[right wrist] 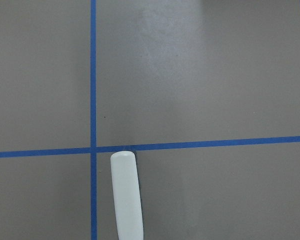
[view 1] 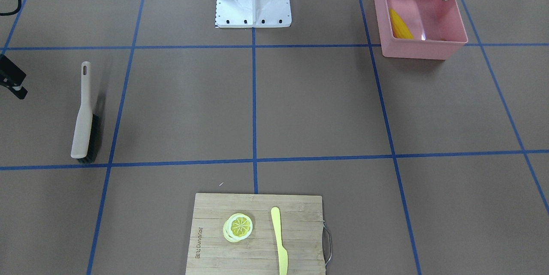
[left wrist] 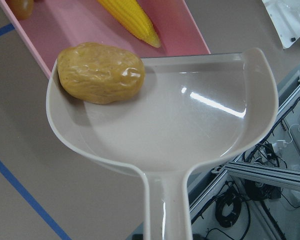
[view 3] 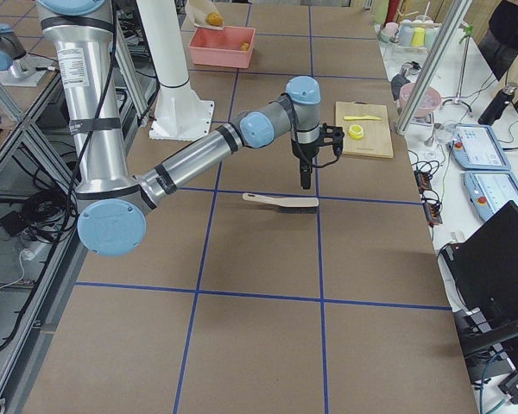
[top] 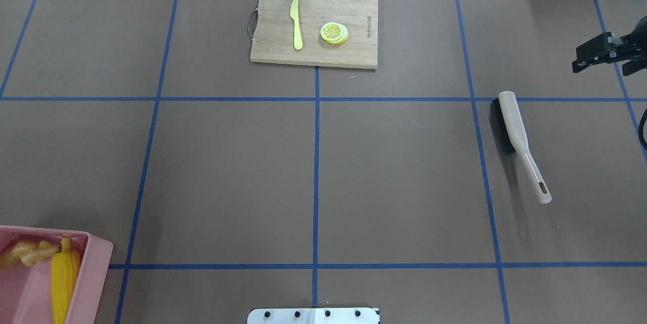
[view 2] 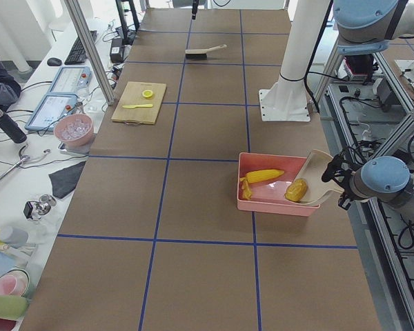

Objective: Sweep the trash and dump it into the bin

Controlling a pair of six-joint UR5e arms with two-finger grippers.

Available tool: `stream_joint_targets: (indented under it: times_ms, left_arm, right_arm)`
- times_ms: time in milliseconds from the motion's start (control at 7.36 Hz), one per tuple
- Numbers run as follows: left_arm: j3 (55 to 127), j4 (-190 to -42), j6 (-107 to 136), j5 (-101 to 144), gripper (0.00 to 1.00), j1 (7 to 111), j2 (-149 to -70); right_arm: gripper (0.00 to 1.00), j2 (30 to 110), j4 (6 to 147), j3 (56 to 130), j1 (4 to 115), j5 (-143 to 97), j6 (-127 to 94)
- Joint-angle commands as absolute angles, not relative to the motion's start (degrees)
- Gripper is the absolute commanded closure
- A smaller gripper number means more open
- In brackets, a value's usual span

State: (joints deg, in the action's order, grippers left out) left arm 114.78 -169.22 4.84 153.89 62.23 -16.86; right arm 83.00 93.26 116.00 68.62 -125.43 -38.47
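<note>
Closest to the lens, the beige dustpan (left wrist: pixel 190 125) fills the left wrist view, and the brown-orange potato (left wrist: pixel 100 72) sits right at its open lip, in one corner of the pan. Just past that lip is the pink bin (left wrist: pixel 75 25), with the yellow corn cob (left wrist: pixel 132 20) lying along its floor. From the overhead view the knobbly ginger root (top: pixel 28 253) is in there too, touching the corn. Seen from the table's end, the dustpan is tipped up in the air over one end of the bin, carried at the left gripper (view 2: pixel 336 181); whether those jaws are clenched on the handle I cannot tell from where that shows.

Over on the robot's right side, the brush (top: pixel 518 137) lies flat on the tabletop (top: pixel 227 172), bristles dark along one edge. The right gripper (view 3: pixel 305 179) hangs above it, close but apart, carrying nothing; how its jaws stand I cannot tell.

On the far side of the tabletop lies a wooden cutting board (top: pixel 313 56) with a lemon slice (top: pixel 334 33) and a pale yellow knife (top: pixel 296 23) side by side on it, not touching.
</note>
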Motion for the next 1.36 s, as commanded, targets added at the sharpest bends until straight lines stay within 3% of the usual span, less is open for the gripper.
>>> stream_joint_targets:
  times_ms: [0, 544, 1223]
  left_arm:
    - [115.6, -165.8, 3.4, 153.9, 0.92, 62.1, -16.0]
    - [124.0, -157.4, 3.4, 153.9, 0.99, 61.8, -12.6]
    - [128.6, -148.6, 1.8, 153.5, 0.99, 59.6, -11.1]
  right_arm:
    - [0.00, 83.4, 93.2, 116.0, 69.2, -125.4, -38.4]
    - [0.00, 83.8, 93.0, 116.2, 69.3, -125.3, -38.4]
    - [0.00, 84.5, 92.8, 116.2, 69.2, -125.2, -38.4]
